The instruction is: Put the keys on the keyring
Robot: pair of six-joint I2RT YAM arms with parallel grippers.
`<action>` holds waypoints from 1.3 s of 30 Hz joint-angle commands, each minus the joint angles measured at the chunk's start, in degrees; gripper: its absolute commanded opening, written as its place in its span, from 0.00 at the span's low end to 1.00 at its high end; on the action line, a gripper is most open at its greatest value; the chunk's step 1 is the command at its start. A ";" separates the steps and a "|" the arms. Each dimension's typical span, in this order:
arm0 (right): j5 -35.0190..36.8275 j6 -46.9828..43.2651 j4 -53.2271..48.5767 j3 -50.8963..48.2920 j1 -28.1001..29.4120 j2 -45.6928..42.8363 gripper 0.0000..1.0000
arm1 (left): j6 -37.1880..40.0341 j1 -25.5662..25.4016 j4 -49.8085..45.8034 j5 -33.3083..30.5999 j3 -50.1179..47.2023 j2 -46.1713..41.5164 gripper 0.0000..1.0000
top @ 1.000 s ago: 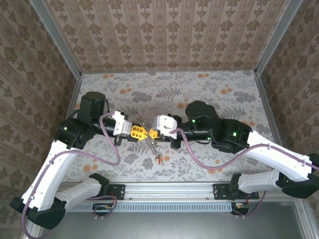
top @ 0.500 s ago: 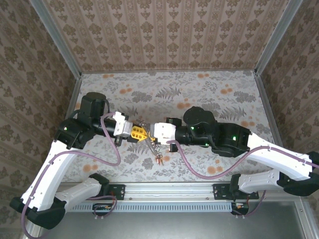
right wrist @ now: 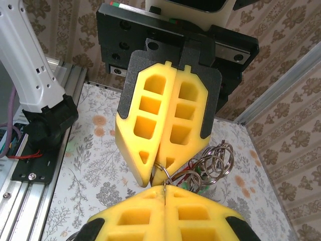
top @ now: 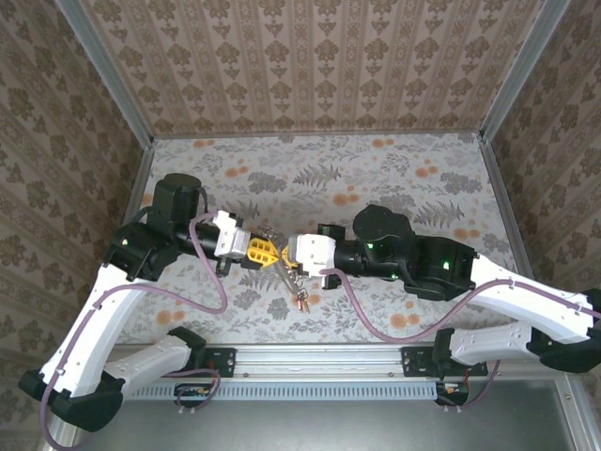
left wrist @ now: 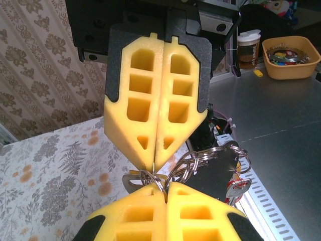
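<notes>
- Left gripper (top: 266, 252) is clamped on the keyring (left wrist: 148, 175), and your right gripper (top: 287, 256) is clamped on the same thin wire, tip to tip with it. What should I watch?
- Both pinch points almost touch, so you have no slack between them. Keep the left one fixed as the anchor and let the right do the work. Use a small twist along the wire, never a pull away, or the loop will likely bend or slip out of the grip.
- Where are the keys?
- The keys (top: 300, 299) hang below the two grippers from the small rings, with a red tag among them. In the left wrist view they dangle to the right of the tips. I can't tell whether they touch the table (top: 394, 178). Their swing can tug the loop, so move slowly. I also can't tell whether the ring's gap is open.
- What differs from a second ago?
- Your right arm has turned a little. A second ago its head stood a bit more skewed to the left gripper. Now it faces the left one nearly in line, with the tips meeting. Your left arm hasn't shifted, and the keys hang in the same spot.
</notes>
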 commanded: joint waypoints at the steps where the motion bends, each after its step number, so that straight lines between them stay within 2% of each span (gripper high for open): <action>1: 0.44 -0.81 8.24 0.03 0.37 -2.44 0.00 | 0.01 -0.38 -1.16 1.82 0.03 0.24 0.00; 21: 1.58 -1.56 7.30 -2.47 -0.78 -3.13 0.00 | -2.31 1.20 1.97 5.19 -0.85 -0.86 0.00; 39: 4.47 -8.26 8.48 -7.25 -0.78 -3.63 0.00 | -6.47 2.73 6.04 8.68 -1.20 -0.42 0.00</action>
